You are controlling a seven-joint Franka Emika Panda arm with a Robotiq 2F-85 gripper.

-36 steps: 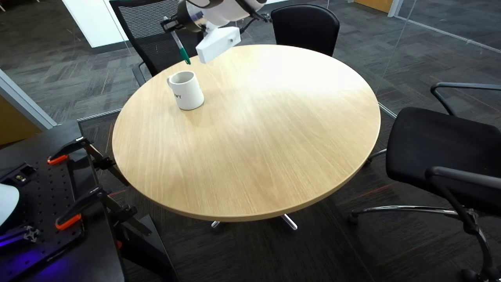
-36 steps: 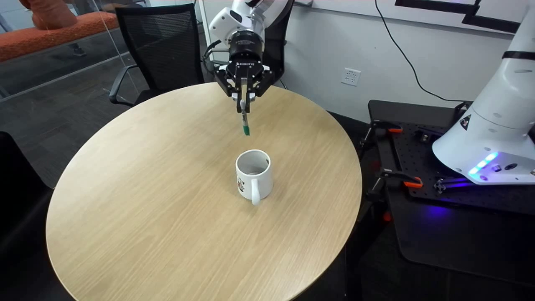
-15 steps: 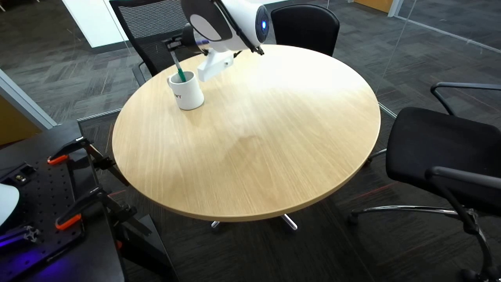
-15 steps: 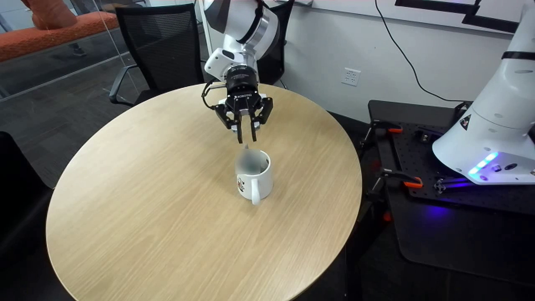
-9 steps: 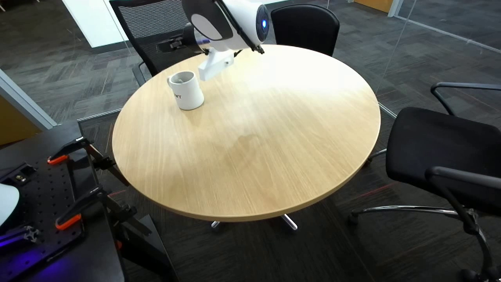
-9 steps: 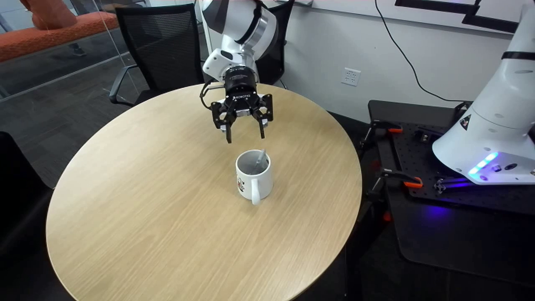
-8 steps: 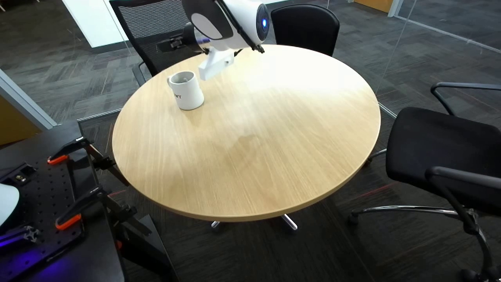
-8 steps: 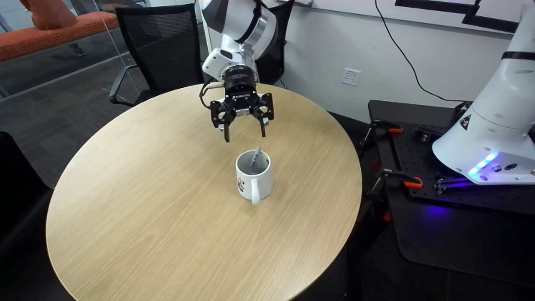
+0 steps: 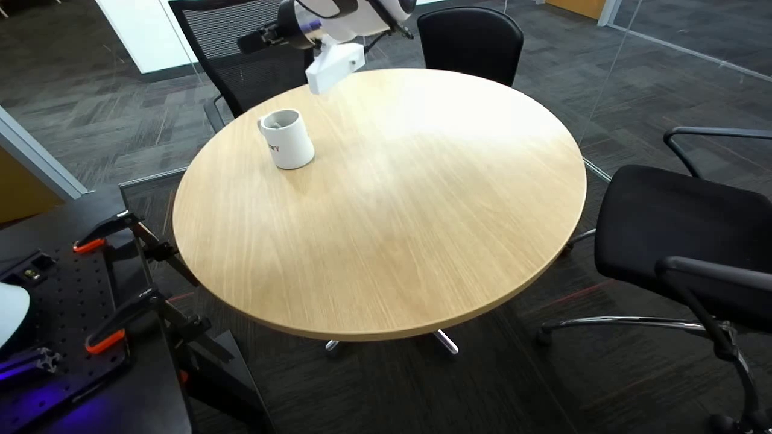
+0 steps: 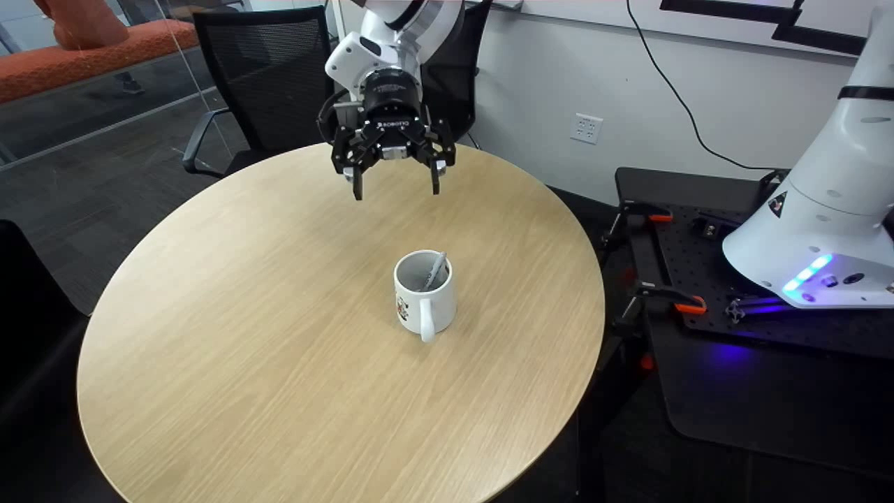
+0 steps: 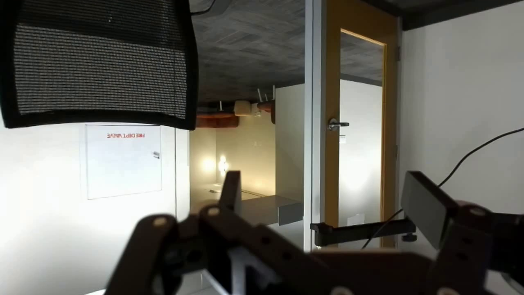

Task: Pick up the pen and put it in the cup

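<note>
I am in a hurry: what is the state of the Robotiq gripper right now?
Robotiq gripper: open, holding nothing; the pen leans inside the white mug.

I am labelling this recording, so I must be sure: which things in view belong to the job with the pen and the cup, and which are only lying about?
Part of the job:
cup, upright
pen, leaning inside it
gripper, open

Not part of it:
black chairs
wall socket
clamps

In an exterior view, glare whitens the table (image 9: 380,205) toward its far edge. The floor (image 9: 386,386) below is dim; violet tints the bench (image 9: 151,374) beside the table. The wrist view blurs the gripper (image 11: 323,182).
</note>
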